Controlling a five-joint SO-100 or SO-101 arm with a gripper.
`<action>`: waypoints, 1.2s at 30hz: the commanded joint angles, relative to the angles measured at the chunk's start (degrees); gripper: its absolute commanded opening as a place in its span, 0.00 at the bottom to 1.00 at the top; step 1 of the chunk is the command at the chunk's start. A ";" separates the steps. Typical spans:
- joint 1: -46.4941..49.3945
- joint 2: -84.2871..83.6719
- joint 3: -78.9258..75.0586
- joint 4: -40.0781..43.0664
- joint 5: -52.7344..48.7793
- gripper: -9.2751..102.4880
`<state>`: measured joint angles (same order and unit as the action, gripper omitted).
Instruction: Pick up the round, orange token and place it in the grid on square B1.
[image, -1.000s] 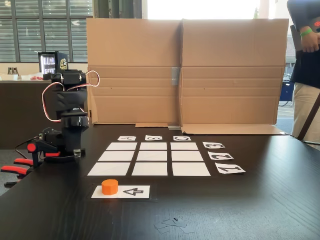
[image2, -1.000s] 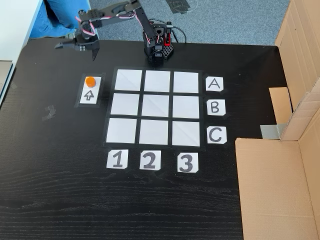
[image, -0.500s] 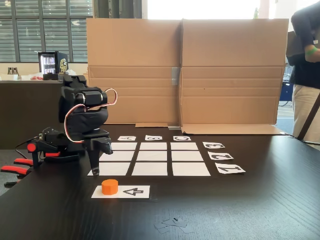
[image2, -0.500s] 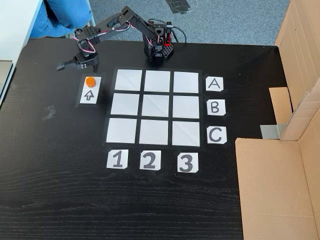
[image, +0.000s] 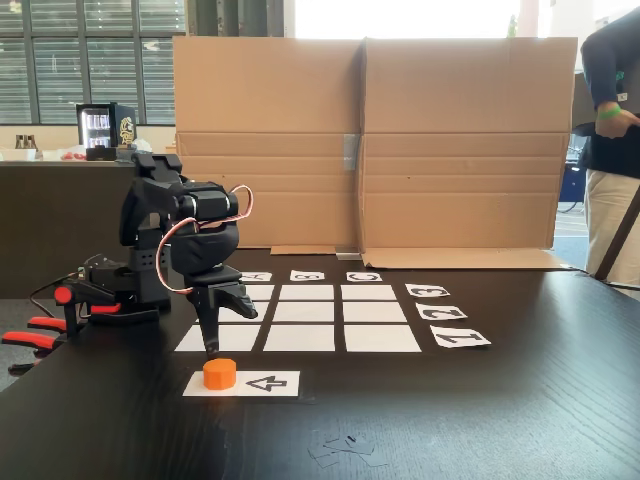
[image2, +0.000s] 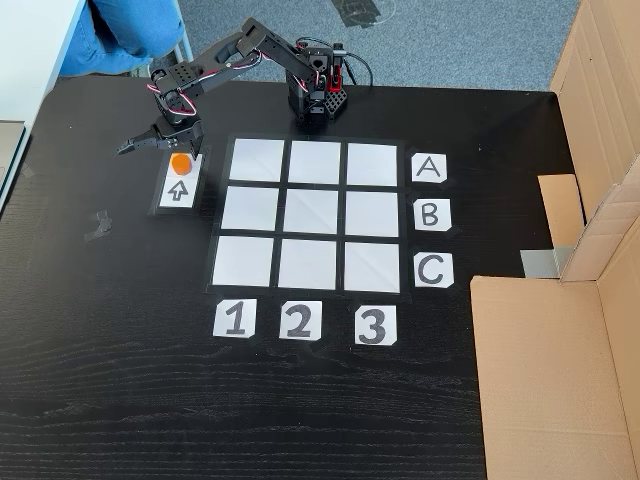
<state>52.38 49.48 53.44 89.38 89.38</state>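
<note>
Jaws spread, hovering just over orange token on arrow strip

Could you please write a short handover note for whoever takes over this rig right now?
Gripper: open, empty, jaws spread just above the orange token, not yet closed on it.
Token: sits on the arrow strip, left of the grid in the top-down fixed view.
Square B1: middle row, column above card 1, blank.
Done: approach to the token.
Left: lower, close on the token, lift, carry it to B1, release.
</note>
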 joint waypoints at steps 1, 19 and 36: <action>-0.53 0.09 -2.46 0.09 0.70 0.89; -0.88 -2.20 -4.75 -0.35 -2.29 0.08; 3.87 6.94 -3.87 -0.70 -3.96 0.08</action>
<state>55.20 48.87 50.71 89.30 87.10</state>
